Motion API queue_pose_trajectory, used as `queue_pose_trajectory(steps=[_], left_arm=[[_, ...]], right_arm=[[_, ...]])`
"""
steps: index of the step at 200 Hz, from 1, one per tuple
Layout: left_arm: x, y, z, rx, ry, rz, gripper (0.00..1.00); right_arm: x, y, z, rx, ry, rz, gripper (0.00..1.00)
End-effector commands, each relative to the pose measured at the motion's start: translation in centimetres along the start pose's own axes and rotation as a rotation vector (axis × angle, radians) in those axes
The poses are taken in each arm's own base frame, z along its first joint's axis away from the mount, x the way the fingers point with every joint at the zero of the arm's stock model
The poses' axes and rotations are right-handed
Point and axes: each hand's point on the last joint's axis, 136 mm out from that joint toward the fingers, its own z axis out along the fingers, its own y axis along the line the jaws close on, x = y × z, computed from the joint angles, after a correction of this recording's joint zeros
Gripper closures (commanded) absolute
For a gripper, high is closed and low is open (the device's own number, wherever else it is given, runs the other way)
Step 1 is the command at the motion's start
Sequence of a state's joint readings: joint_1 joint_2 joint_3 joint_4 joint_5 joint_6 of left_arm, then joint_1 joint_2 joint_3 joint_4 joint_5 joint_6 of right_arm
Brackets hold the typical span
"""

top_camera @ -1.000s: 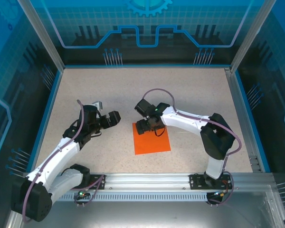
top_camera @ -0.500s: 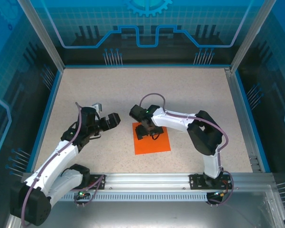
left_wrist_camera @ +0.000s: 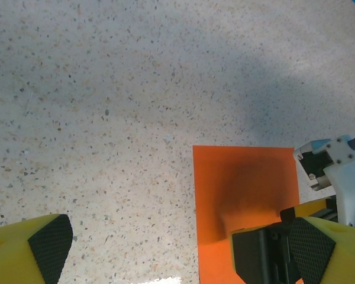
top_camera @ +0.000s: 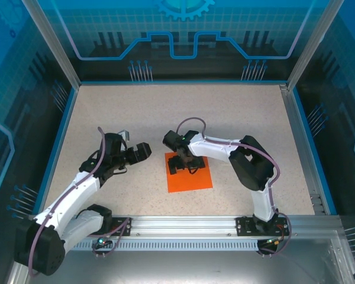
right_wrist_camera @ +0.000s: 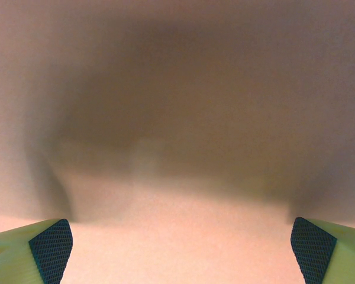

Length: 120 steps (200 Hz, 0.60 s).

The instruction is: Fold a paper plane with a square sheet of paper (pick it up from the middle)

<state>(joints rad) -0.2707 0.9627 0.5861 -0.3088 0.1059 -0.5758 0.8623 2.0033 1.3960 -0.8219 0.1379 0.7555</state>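
A single sheet (top_camera: 194,180) of thin, plain, bright orange paper, square and unmarked. It lies flat and unfolded on the speckled bench (top_camera: 136,112), with no crease to be seen. It sits about midway between the left and right edges, nearer the near edge than the far one, turned slightly out of line with the bench's edges. Its far left part is hidden from above.

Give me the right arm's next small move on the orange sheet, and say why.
Probably ease down the last bit and close the right gripper to pinch up the square sheet of paper. Its fingers are spread wide, its wrist view is a close orange blur, and the sheet lies flat on the table, so it looks poised just above the paper.
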Motion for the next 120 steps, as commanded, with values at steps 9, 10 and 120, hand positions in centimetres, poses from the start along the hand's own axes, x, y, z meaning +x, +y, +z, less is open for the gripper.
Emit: queue_pose_trajectory(steps=[9,10,120], left_arm=[[0.0,-0.5,0.3,0.015,0.022,0.033,0.01],[0.0,-0.5,0.3,0.014,0.024,0.033,0.01],[0.3,-0.4,0.3,0.006,0.042,0.026,0.02]], right_arm=[[1.6,-1.5,2.6,0.048,0.087,0.037,0.01],[1.6,-1.5,2.7,0.05,0.089,0.037,0.01],[2.2,-2.2,3.6,0.096,0.113,0.038,0.07]])
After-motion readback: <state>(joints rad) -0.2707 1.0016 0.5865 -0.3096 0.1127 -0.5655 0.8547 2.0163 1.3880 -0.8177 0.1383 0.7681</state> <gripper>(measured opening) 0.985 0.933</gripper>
